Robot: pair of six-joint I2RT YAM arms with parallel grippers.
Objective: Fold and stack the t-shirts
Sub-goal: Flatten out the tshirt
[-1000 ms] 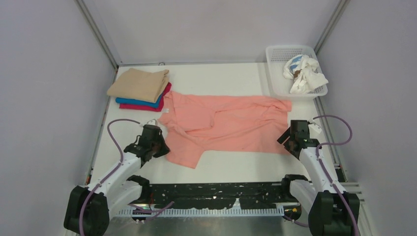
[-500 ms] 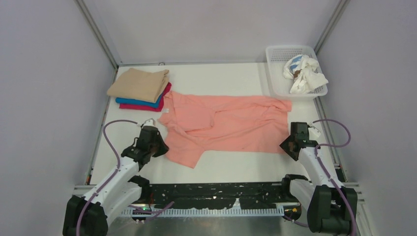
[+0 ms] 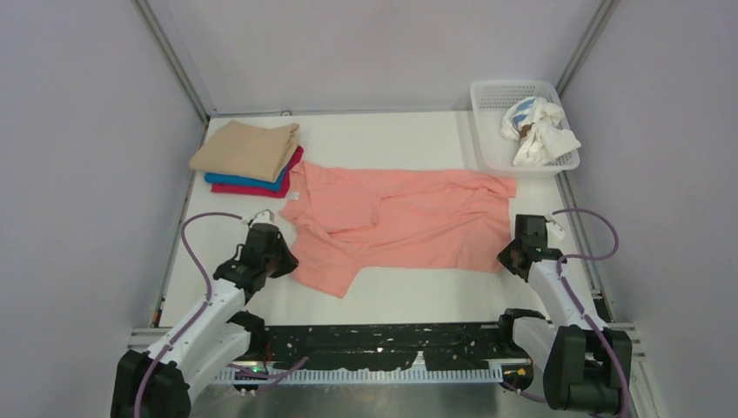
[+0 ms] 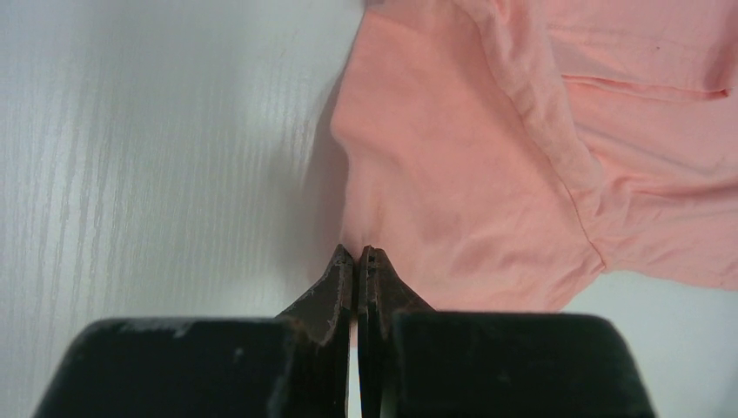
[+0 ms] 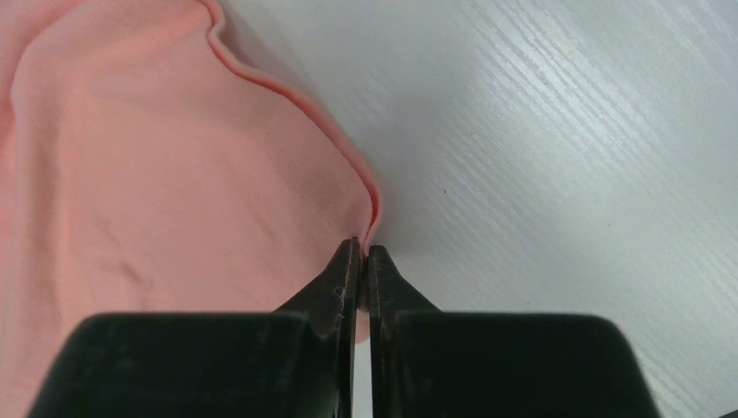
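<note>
While the salmon-pink t-shirt [image 3: 409,218] lies spread across the middle of the desk [image 3: 392,296], the left pincer [image 4: 358,254] is clamped on its near-left edge. The right pincer [image 5: 361,248] is clamped on its near-right hem. The folded t-shirts [image 3: 248,150] sit stacked at the far left.

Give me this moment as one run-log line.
left gripper: shut on salmon-pink t-shirt, sleeve side | right gripper: shut on opposite edge | shirt spread on table | folded stack far left
</note>
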